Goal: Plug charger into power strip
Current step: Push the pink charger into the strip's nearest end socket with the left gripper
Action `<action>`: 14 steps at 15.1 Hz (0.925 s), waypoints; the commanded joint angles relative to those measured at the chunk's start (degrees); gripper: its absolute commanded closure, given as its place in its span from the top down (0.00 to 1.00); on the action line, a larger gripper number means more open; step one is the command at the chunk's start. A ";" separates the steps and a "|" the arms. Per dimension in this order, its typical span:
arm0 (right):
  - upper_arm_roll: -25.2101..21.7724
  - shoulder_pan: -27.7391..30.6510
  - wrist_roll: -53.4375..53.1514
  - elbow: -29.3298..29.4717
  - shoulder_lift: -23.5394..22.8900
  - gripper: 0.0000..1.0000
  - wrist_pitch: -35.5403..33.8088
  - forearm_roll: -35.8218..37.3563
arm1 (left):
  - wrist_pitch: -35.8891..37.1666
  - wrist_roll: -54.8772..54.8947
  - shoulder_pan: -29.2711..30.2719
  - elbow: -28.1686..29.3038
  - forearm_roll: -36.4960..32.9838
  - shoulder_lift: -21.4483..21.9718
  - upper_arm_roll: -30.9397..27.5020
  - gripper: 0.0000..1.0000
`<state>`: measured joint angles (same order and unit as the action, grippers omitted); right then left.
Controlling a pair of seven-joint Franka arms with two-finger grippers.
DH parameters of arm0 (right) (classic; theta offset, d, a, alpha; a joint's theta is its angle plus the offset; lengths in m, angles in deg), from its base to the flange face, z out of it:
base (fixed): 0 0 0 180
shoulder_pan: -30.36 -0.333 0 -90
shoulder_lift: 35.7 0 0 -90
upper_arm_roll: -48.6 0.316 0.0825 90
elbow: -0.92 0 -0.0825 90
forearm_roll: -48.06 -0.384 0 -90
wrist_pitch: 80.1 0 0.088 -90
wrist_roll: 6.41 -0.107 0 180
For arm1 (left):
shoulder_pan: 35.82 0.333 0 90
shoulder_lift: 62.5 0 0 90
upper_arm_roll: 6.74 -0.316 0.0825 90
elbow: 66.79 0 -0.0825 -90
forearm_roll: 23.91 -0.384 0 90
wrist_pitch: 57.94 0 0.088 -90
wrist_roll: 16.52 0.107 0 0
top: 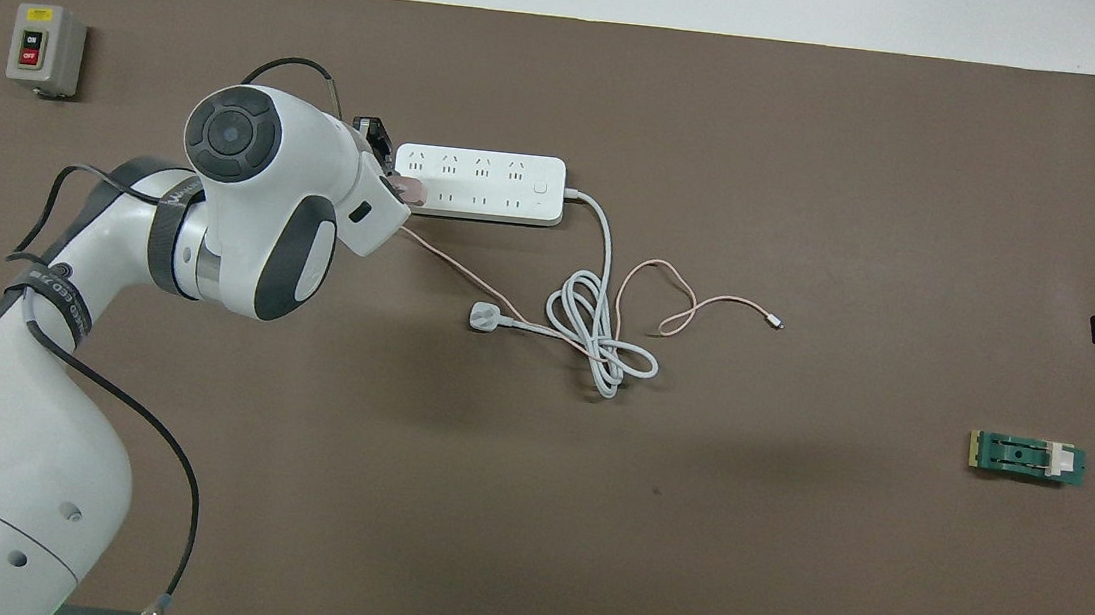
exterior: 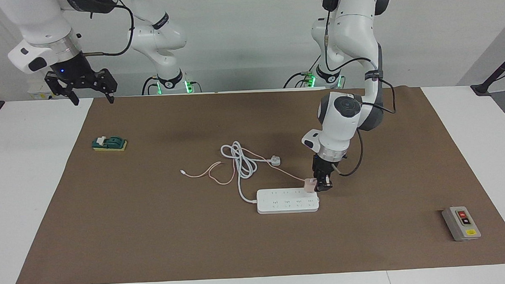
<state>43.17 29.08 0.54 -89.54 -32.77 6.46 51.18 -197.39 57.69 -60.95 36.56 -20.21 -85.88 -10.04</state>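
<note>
The left gripper [exterior: 320, 186] clasps the charger [exterior: 309, 184] over the power strip [exterior: 287, 201] at its end toward the left arm; prongs should line up squarely before pressing down. The right gripper [exterior: 90, 94] waits open, raised near its base.

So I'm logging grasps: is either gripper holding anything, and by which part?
The left gripper holds the charger by its cube body, at the power strip's end. The right gripper holds nothing.

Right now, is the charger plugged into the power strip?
Cannot tell: the charger sits on the power strip's end, left pincer beside it; its prongs are hidden.
</note>
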 commanded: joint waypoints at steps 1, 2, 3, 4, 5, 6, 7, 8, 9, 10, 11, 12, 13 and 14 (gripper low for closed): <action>0.51 0.32 -1.15 -1.65 1.11 1.00 1.25 -0.13 | -2.41 -1.27 -0.63 2.47 -1.86 0.98 -0.83 0.00; 0.51 0.32 -1.15 -1.73 1.11 1.00 1.25 -0.22 | -2.32 -1.27 -0.63 2.47 -1.86 0.89 -0.83 0.00; 0.42 0.40 -1.15 -1.73 1.11 1.00 1.25 -0.22 | -2.32 -1.27 -0.72 2.47 -1.95 0.80 -0.83 0.00; 0.51 0.40 -1.24 -1.73 1.11 1.00 1.25 -0.91 | -2.41 -1.27 -0.80 2.47 -2.21 0.63 -0.83 0.00; 0.42 0.58 -1.24 -1.65 1.11 1.00 1.25 -2.05 | -2.67 -1.27 -0.80 2.47 -2.56 0.54 -0.83 0.00; 0.42 0.58 -1.24 -1.64 1.11 1.00 1.16 -2.15 | -2.67 -1.27 -0.80 2.47 -2.74 0.54 -0.83 0.00; 0.42 0.58 -1.24 -1.73 1.11 1.00 1.16 -2.15 | -2.67 -1.27 -0.89 2.47 -3.08 0.45 -0.83 0.00; 0.42 0.58 -1.24 -1.73 1.11 1.00 1.16 -2.24 | -2.67 -1.27 -1.50 2.39 -4.39 0.45 -0.83 0.00; 0.42 0.58 -1.24 -1.65 1.11 1.00 1.16 -2.24 | -2.67 -1.27 -1.59 2.13 -5.54 -0.07 -0.74 0.00; 0.42 0.58 -1.24 -1.64 1.20 1.00 1.16 -2.24 | -2.41 -1.18 -1.59 1.77 -6.33 -0.95 -0.74 0.00; 0.42 0.32 -1.24 -1.64 1.20 1.00 1.16 -2.24 | -1.98 -1.18 -1.59 1.60 -6.51 -1.13 -0.65 0.00; 0.51 0.23 -1.24 -1.64 1.20 1.00 1.16 -2.33 | -1.36 -1.01 -1.59 1.51 -6.52 -1.31 -0.65 0.00; 0.51 0.23 -1.32 -1.64 1.20 1.00 1.07 -2.41 | -0.14 -1.01 -1.59 0.55 -6.52 -2.44 -0.57 0.00; 0.51 0.14 -1.41 -1.64 1.20 1.00 1.07 -3.11 | 0.74 -1.09 -1.59 -0.07 -6.34 -2.71 -0.48 0.00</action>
<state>43.29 29.05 0.42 -89.59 -32.77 6.47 49.67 -198.60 57.39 -61.63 36.99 -25.04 -86.17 -9.83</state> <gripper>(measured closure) 0.000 0.692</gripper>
